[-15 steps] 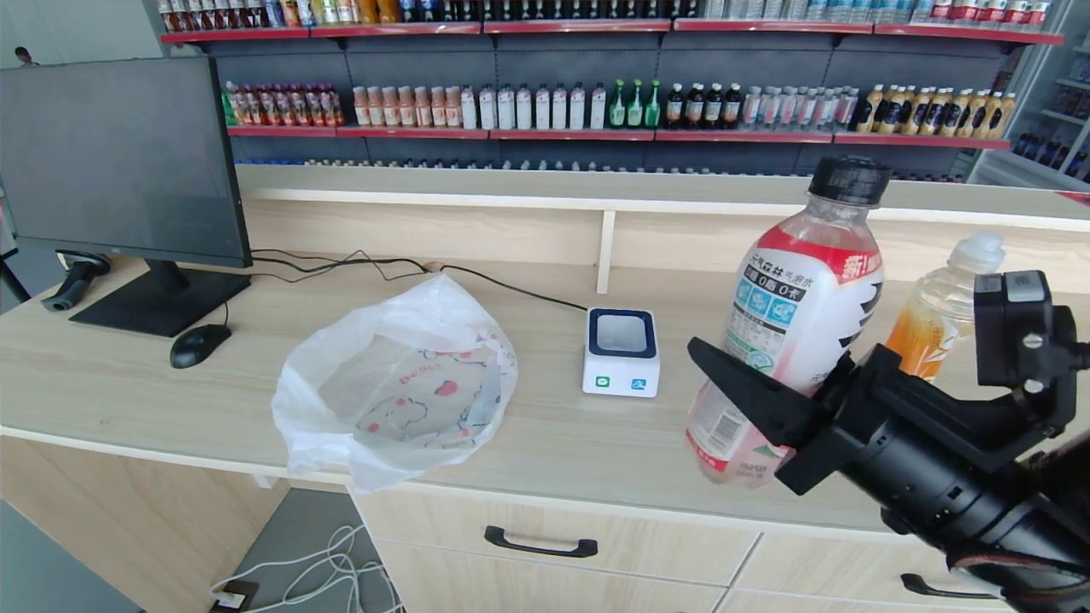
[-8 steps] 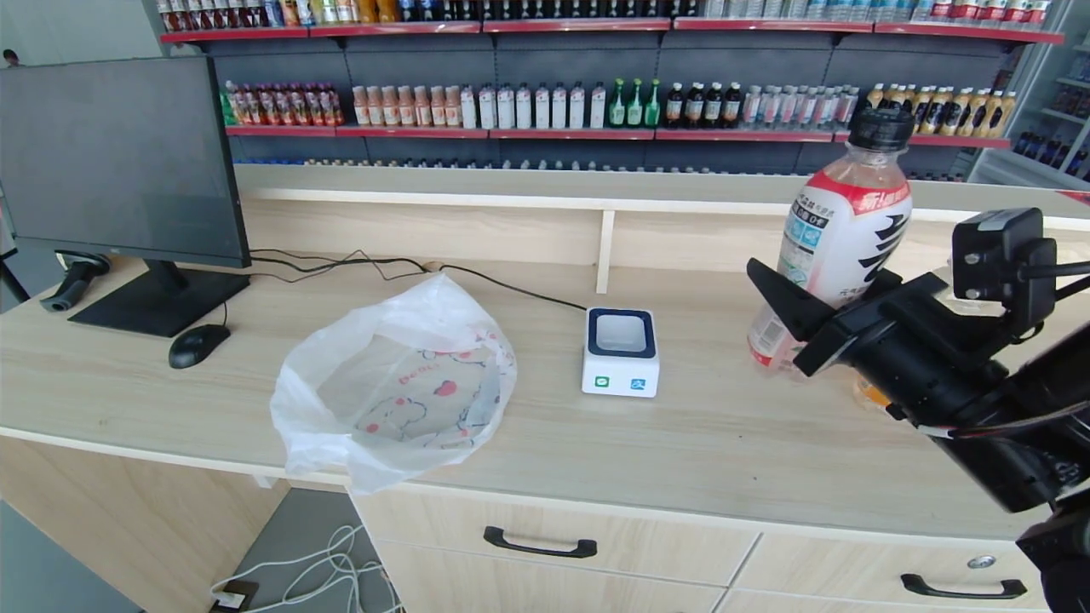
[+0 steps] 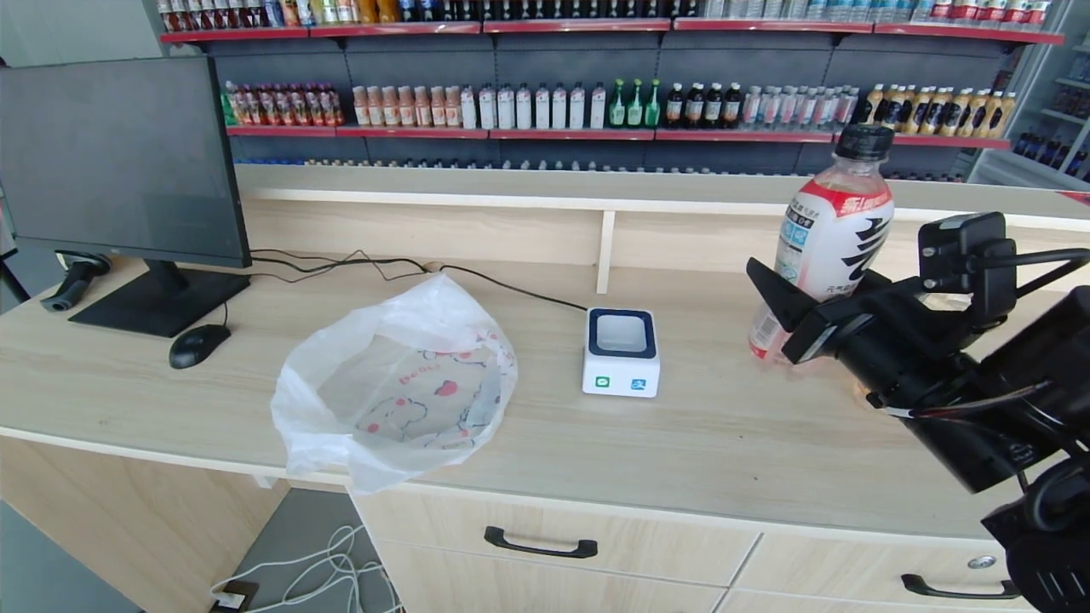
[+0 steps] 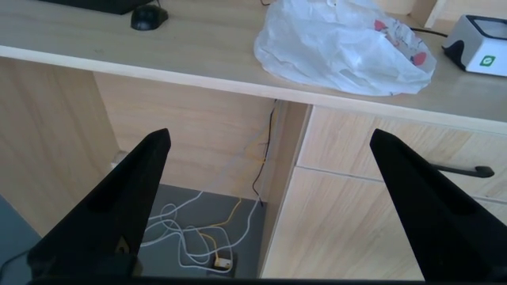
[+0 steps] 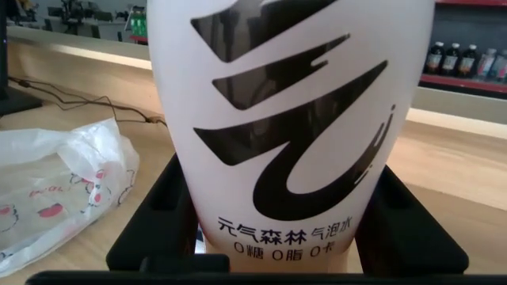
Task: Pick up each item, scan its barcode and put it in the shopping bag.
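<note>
Head view: my right gripper pinches the bottle low, left gripper spread wide, so swinging to the scanner risks tipping.

Bright, even light leaves only soft shadows on the counter

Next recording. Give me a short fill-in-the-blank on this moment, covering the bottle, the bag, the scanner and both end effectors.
1. The right end effector is shut on the bottle, whose cap is ____.
2. The shopping bag lies on the counter to the robot's ____ of the scanner.
3. The left end effector, lower than the countertop, is ____.

Missing words: black; left; open.
</note>
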Robot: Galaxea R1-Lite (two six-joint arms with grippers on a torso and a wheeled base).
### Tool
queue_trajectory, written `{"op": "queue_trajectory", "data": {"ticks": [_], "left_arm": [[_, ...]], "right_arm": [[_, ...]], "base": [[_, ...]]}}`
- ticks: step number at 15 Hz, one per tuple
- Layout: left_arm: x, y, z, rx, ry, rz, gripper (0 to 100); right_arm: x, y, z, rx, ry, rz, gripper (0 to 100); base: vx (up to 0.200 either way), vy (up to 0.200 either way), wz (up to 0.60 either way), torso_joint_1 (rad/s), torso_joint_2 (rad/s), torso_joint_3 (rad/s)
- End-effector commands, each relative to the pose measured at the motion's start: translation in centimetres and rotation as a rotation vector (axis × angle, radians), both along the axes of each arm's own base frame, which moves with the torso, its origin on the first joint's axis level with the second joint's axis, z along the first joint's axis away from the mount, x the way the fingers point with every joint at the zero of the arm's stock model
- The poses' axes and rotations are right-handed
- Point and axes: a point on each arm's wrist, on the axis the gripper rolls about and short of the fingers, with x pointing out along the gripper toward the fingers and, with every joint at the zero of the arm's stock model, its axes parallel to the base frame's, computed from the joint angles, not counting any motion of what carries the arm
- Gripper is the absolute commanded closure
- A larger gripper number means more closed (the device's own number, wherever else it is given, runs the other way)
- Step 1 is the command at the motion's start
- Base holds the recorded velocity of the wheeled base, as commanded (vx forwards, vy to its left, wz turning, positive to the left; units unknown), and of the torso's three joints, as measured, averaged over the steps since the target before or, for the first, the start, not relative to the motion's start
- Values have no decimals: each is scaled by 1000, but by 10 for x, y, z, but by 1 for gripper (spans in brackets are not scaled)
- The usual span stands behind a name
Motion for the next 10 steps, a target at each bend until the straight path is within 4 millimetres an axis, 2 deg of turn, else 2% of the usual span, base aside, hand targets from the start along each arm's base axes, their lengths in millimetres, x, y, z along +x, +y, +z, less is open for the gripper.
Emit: {"op": "queue_trajectory", "data": {"ticks": [1,7,10], "left_arm": [[0,0,0,-1,0,1,0],[0,0,0,0,-2,1,0],[0,0,0,0,-2,1,0]], "right_arm": [[-1,0,1,5,0,2,100],[-2,-1,1,8,-1,3,100],[-6,1,-1,25,15,23,100]], "base": [[0,200,0,-7,2,2],[0,200,0,2,3,4],[0,0,0,0,0,0]]}}
